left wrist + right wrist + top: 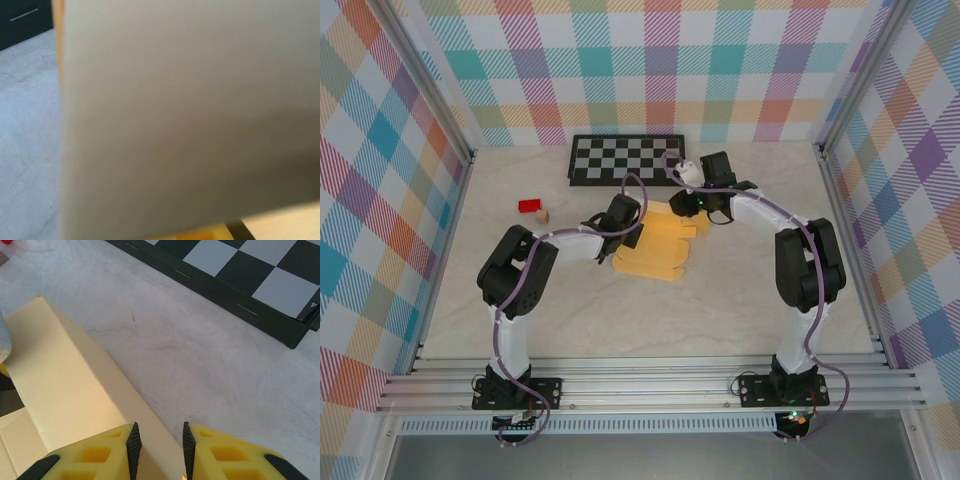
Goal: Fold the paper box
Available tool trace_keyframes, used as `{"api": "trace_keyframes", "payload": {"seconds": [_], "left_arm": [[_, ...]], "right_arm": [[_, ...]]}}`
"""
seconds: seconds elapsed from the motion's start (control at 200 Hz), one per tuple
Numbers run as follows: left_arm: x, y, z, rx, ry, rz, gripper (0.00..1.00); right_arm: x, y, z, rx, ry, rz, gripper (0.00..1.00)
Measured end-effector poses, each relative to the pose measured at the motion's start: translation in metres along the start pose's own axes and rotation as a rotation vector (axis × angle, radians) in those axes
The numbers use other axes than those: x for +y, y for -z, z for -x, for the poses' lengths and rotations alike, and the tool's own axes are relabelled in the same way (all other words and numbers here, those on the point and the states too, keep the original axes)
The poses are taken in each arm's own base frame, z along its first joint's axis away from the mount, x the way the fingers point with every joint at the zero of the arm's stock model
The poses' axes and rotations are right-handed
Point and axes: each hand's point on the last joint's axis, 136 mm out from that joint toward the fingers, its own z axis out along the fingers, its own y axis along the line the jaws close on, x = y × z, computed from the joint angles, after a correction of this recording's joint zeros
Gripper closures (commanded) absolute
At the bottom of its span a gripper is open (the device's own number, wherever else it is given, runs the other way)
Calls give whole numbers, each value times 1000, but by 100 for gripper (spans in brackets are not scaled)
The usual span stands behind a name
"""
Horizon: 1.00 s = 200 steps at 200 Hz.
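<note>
Right hand narrowly open over paper box flap edge; left hand closed.

Tan paper box, partly folded w/ flap up, lies mid table.

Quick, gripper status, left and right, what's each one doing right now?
Left gripper: shut, at the tan die-cut cardboard box sheet; a grip cannot be told.
Right gripper: jaws partly open, astride the sheet's raised flap.

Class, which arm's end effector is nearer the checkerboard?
Right. The right end effector is at the paper box's far edge, just short of the checkerboard; the left end effector is farther back, at its left side.
</note>
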Motion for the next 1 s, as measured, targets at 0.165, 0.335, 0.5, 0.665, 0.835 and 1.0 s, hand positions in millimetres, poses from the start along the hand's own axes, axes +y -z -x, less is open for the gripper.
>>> {"api": "trace_keyframes", "payload": {"seconds": [0.165, 0.335, 0.5, 0.665, 0.835, 1.0], "left_arm": [[0, -2, 1, 20, 12, -7, 85], [0, -3, -3, 48, 42, -68, 75], [11, 9, -3, 30, 96, -131, 66], [19, 22, 8, -30, 141, -152, 64], [15, 22, 22, -89, 167, -177, 64], [11, 14, 26, -116, 176, -195, 66]], "right_arm": [[-1, -1, 0, -9, 8, -15, 69], [0, -1, 0, -5, 16, -38, 69], [-2, -1, 0, -2, 19, -56, 69], [-4, 1, 1, 0, 20, -71, 69], [-2, 0, 1, 2, 23, -75, 70], [1, 0, 0, 8, 26, -72, 70]]}}
